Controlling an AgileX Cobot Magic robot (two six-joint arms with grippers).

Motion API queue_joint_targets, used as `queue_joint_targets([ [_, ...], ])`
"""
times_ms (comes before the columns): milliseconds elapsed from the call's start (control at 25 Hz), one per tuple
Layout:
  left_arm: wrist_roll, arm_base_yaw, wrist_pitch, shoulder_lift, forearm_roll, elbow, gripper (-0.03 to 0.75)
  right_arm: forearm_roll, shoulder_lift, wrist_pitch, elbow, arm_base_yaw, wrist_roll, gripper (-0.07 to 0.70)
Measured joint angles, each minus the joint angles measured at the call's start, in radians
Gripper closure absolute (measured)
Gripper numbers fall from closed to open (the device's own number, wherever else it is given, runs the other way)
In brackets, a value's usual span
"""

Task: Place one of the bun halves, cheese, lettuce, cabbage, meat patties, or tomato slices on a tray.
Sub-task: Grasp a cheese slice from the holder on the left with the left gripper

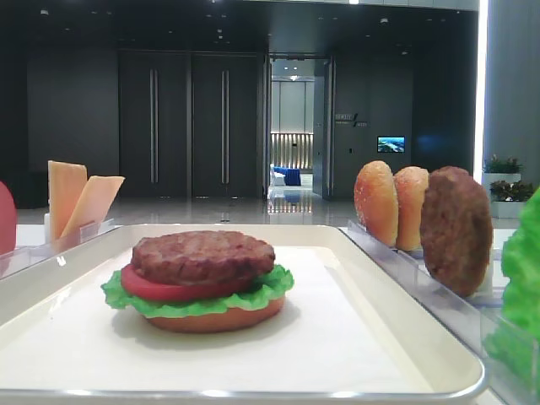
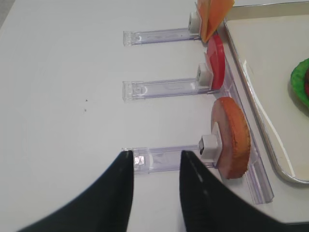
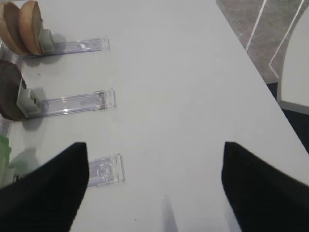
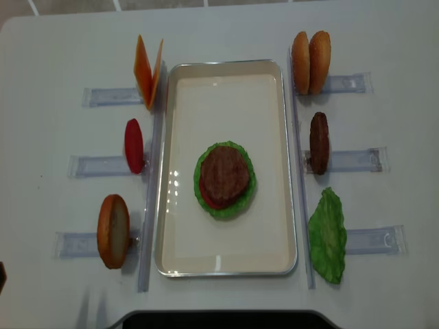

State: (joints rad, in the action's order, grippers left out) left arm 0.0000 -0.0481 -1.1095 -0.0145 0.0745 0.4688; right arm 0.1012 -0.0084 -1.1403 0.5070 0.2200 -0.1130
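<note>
So far a stack sits near the middle of the tray: a bun half at the bottom, then lettuce, a tomato slice, and a meat patty on top. It lacks cheese and a top bun, so the build looks roughly midway by my judgement.

The patty is dark brown, round and bumpy; the red tomato rim and frilly green leaf edge show beneath it, with the orange bun lowest.

The spare parts stand on edge in clear racks on the surface at both sides of the tray. Just ahead and right of the left end effector stands a bun half, golden-orange with a speckled crust, at the tray end of the rack whose outer end lies between the fingers. Further ahead in that view are a tomato slice and the cheese, two thin pale orange squares leaning apart. The left end effector is partly spread and grasps nothing that I can see.

The right end effector is released wide, empty, over bare surface. Ahead and to its left are a patty and two bun halves, with a bit of lettuce at its left.

Any of these would suit as the next piece; the bun half lies nearest the left end effector.
</note>
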Motion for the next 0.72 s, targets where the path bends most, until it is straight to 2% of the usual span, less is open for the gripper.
queue_joint_targets([
  [400,0.0,0.0,0.0,0.0,0.0,0.0,0.477,0.007,0.0,0.001,0.0,0.0,0.019,0.092],
  [720,0.0,0.0,0.0,0.0,0.0,0.0,0.522,0.007,0.0,0.001,0.0,0.0,0.02,0.092],
])
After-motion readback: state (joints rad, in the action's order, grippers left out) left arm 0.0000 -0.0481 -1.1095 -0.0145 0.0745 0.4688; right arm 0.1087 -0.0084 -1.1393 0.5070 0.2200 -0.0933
